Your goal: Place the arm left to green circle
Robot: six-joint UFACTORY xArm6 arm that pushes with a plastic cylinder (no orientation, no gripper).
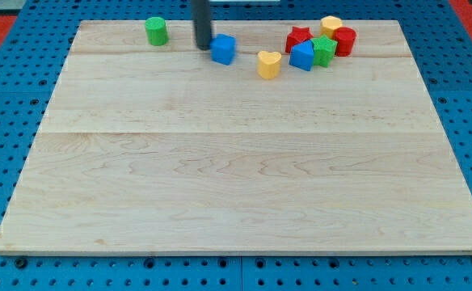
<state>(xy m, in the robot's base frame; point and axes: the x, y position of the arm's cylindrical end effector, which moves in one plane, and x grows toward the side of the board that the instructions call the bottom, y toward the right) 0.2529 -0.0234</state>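
The green circle [156, 31] is a short green cylinder standing near the top left of the wooden board [236, 186]. My dark rod comes down from the view's top, and my tip [202, 47] rests on the board to the right of the green circle, about a block's width away from it. A blue cube [223, 49] sits right against my tip on its right side.
A yellow heart [269, 64] lies right of the blue cube. Further right is a cluster: a red star [298, 37], a blue block [301, 56], a green star [323, 50], a yellow cylinder [330, 26] and a red cylinder [345, 40].
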